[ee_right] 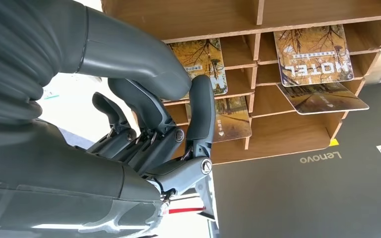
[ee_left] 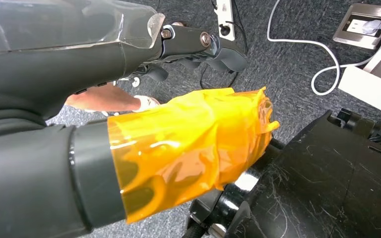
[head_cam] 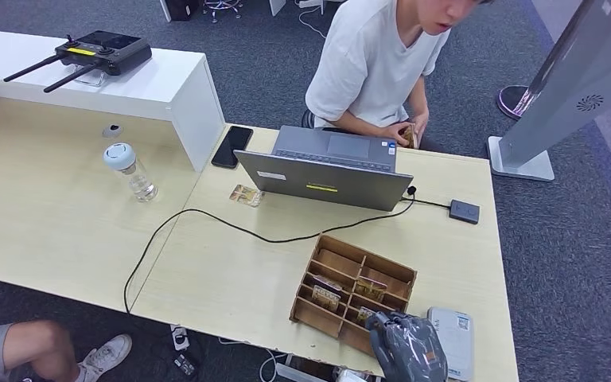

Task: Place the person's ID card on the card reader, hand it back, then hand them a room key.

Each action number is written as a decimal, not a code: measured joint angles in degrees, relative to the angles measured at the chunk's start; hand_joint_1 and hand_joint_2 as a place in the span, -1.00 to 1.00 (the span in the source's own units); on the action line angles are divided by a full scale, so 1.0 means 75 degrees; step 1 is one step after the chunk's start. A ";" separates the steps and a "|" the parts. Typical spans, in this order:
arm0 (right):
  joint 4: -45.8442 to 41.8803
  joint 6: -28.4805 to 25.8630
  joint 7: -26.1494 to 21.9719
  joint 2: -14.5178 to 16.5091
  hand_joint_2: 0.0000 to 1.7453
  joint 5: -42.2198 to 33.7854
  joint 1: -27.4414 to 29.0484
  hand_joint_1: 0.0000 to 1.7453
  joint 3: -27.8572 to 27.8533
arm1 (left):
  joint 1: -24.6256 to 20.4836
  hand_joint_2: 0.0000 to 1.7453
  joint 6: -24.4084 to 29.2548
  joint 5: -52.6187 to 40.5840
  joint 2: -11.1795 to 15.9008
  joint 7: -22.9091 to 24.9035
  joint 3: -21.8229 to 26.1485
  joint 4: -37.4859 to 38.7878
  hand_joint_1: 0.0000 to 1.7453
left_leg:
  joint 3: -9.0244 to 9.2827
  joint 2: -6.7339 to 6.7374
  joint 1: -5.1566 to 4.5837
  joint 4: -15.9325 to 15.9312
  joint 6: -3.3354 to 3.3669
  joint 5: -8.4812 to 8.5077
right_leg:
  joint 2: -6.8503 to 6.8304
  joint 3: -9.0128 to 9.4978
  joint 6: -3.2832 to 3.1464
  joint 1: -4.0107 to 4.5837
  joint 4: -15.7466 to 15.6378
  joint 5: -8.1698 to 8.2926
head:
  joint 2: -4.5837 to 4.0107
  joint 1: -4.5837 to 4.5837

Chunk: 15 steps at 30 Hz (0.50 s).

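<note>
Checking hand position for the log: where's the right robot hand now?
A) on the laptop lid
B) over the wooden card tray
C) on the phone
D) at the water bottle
B: the head view shows the right robot hand at the near edge of the wooden card tray, and the right wrist view shows its fingers in front of the tray's key cards.

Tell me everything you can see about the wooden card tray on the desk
The card tray is a shallow open box of light brown wood, split by thin dividers into two rows of compartments. It lies flat near the desk's front edge, in front of the laptop. Several compartments hold cards printed with autumn trees, one reading HOTEL; others look empty. The right hand hovers at its near corner, fingers over a card; contact is unclear.
</note>
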 joint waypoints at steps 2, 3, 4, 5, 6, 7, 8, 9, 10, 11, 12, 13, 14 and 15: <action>-0.0065 -0.0018 0.0000 0.0000 1.00 0.0022 0.0006 0.71 -0.0001 | 0.0000 -1.00 0.0001 0.0000 0.0000 0.0000 0.0000 0.0000 -1.00 | 0.0000 0.0000 0.0000 0.0000 0.0000 0.0000 | 0.0000 0.0000 0.0000 0.0000 0.0000 0.0000 | 0.0000 0.0000; -0.0110 -0.0027 0.0000 0.0000 1.00 0.0030 0.0010 0.72 -0.0001 | 0.0001 -1.00 0.0003 0.0000 0.0000 0.0000 0.0000 0.0000 -1.00 | 0.0000 0.0000 0.0000 0.0000 0.0000 0.0000 | 0.0000 0.0000 0.0000 0.0000 0.0000 0.0000 | 0.0000 0.0000; -0.0162 -0.0039 0.0000 0.0000 1.00 0.0039 0.0015 0.74 -0.0002 | 0.0001 -1.00 0.0004 0.0000 0.0000 0.0000 0.0000 0.0000 -1.00 | 0.0000 0.0000 0.0000 0.0000 0.0000 0.0000 | 0.0000 0.0000 0.0000 0.0000 0.0000 0.0000 | 0.0000 0.0000; -0.0217 -0.0056 0.0000 -0.0001 1.00 0.0049 0.0020 0.74 -0.0002 | 0.0002 -1.00 0.0005 0.0000 0.0000 0.0000 0.0000 0.0000 -1.00 | 0.0000 0.0000 0.0000 0.0000 0.0000 0.0000 | 0.0000 -0.0001 0.0000 0.0000 0.0000 0.0000 | 0.0000 0.0000; -0.0272 -0.0076 0.0000 -0.0002 1.00 0.0060 0.0025 0.74 -0.0003 | 0.0002 -1.00 0.0007 0.0000 0.0000 0.0000 0.0000 0.0000 -1.00 | 0.0000 0.0000 0.0000 0.0000 0.0000 0.0000 | 0.0000 -0.0001 0.0000 0.0000 0.0000 0.0000 | 0.0000 0.0000; -0.0327 -0.0099 -0.0002 -0.0004 1.00 0.0071 0.0029 0.75 -0.0004 | 0.0003 -1.00 0.0007 0.0000 0.0001 0.0000 0.0000 0.0000 -1.00 | 0.0000 0.0000 0.0000 0.0000 0.0000 0.0000 | 0.0000 -0.0001 0.0000 0.0000 0.0000 0.0000 | 0.0000 0.0000; -0.0379 -0.0119 -0.0007 -0.0007 1.00 0.0079 0.0032 0.75 -0.0007 | 0.0003 -1.00 0.0008 0.0000 0.0001 0.0000 0.0000 0.0000 -1.00 | 0.0000 0.0000 0.0000 0.0000 0.0000 0.0000 | 0.0000 -0.0001 0.0000 0.0000 0.0000 0.0000 | 0.0000 0.0000; -0.0431 -0.0129 -0.0017 -0.0009 1.00 0.0082 0.0036 0.78 -0.0012 | 0.0003 -1.00 0.0009 0.0000 0.0002 0.0000 0.0000 0.0000 -1.00 | 0.0000 0.0000 0.0000 0.0000 0.0000 0.0000 | 0.0000 -0.0001 0.0000 0.0000 0.0000 0.0000 | 0.0000 0.0000; -0.0476 -0.0132 -0.0037 -0.0009 1.00 0.0082 0.0039 0.74 -0.0018 | 0.0003 -1.00 0.0009 0.0000 0.0003 0.0000 0.0000 0.0000 -1.00 | 0.0000 0.0000 0.0000 0.0000 0.0000 0.0000 | 0.0000 -0.0001 0.0000 0.0000 0.0000 0.0000 | 0.0000 0.0000; -0.0517 -0.0130 -0.0066 -0.0010 1.00 0.0081 0.0044 0.69 -0.0025 | 0.0003 -1.00 0.0011 0.0001 0.0003 0.0000 0.0000 0.0000 -1.00 | 0.0000 0.0000 0.0000 0.0000 0.0000 0.0000 | 0.0000 -0.0001 0.0000 0.0000 0.0000 0.0000 | 0.0000 0.0000; -0.0551 -0.0122 -0.0100 -0.0011 1.00 0.0079 0.0049 0.62 -0.0032 | 0.0003 -1.00 0.0012 0.0001 0.0003 0.0000 0.0000 0.0000 -1.00 | 0.0000 0.0000 0.0000 0.0000 0.0000 0.0000 | 0.0000 -0.0001 0.0000 0.0000 0.0000 0.0000 | 0.0000 0.0000; -0.0575 -0.0109 -0.0137 -0.0010 1.00 0.0066 0.0053 0.38 -0.0038 | 0.0003 -1.00 0.0014 0.0002 0.0003 0.0000 0.0000 0.0000 -1.00 | 0.0000 0.0000 0.0000 0.0000 0.0000 0.0000 | 0.0000 -0.0001 0.0000 0.0000 0.0000 0.0000 | 0.0000 0.0000; -0.0591 -0.0082 -0.0171 -0.0010 1.00 0.0048 0.0056 0.04 -0.0042 | 0.0002 -1.00 0.0014 0.0004 0.0003 0.0000 0.0000 0.0000 -1.00 | 0.0000 0.0000 0.0000 0.0000 0.0000 0.0000 | 0.0000 -0.0001 0.0000 0.0000 0.0000 0.0000 | 0.0000 0.0001; -0.0598 -0.0049 -0.0206 -0.0010 1.00 0.0020 0.0059 -0.29 -0.0043 | 0.0002 -1.00 0.0013 0.0005 0.0003 -0.0001 0.0000 0.0000 -1.00 | 0.0000 0.0000 0.0000 0.0000 0.0000 0.0000 | 0.0000 -0.0001 0.0000 0.0000 0.0000 0.0000 | 0.0000 0.0001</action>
